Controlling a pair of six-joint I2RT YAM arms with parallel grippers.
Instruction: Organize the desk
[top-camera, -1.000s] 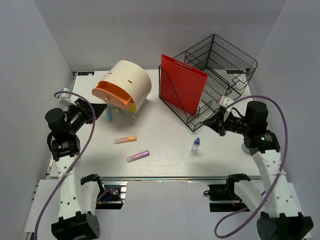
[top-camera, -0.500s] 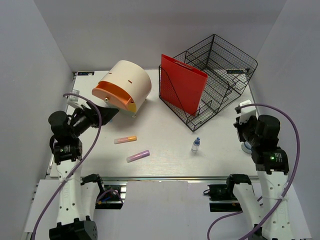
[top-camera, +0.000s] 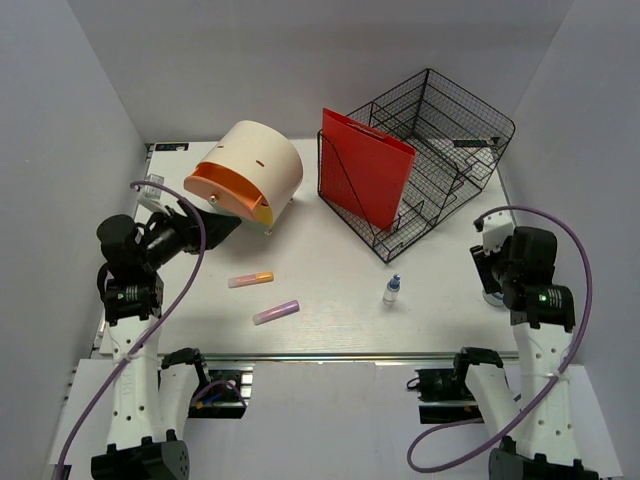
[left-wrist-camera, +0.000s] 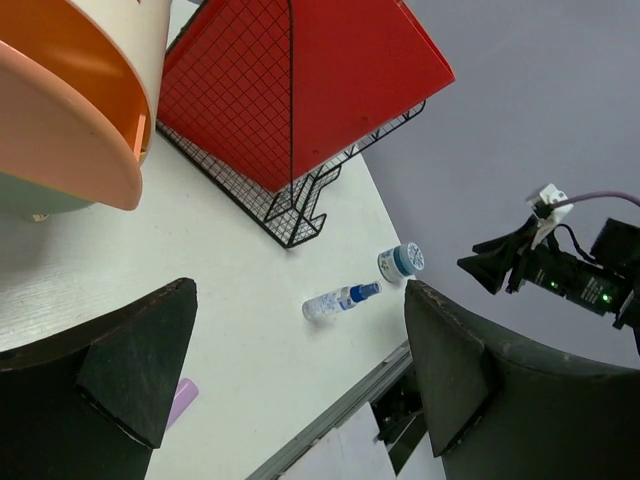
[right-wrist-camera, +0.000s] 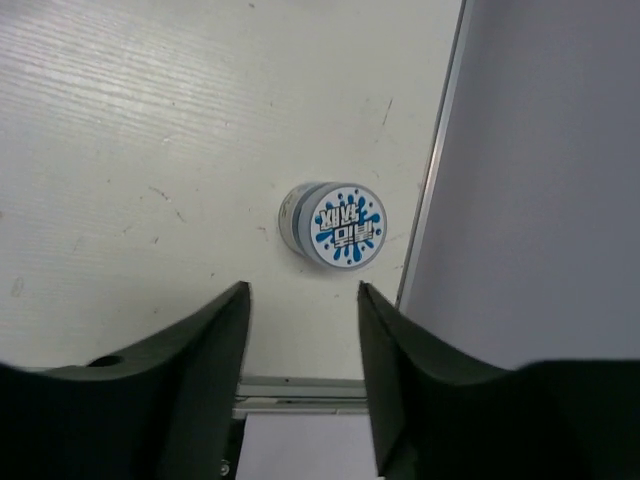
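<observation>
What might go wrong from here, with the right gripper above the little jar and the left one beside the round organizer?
1. The jar sits off-centre under the open right gripper, toward one finger, and near the desk edge by the wall. A straight descent may land on the lid or push the jar toward that edge.
2. The wide-open left gripper hangs close to the organizer; a careless swing might bump it.

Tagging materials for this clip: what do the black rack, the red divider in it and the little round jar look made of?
Black rack: thin dark-coated metal wire, seen in its open grid mesh. Red divider: smooth matte sheet, plastic or stiff card. Round jar: probably plastic, with a glossy printed blue-and-white lid.
</observation>
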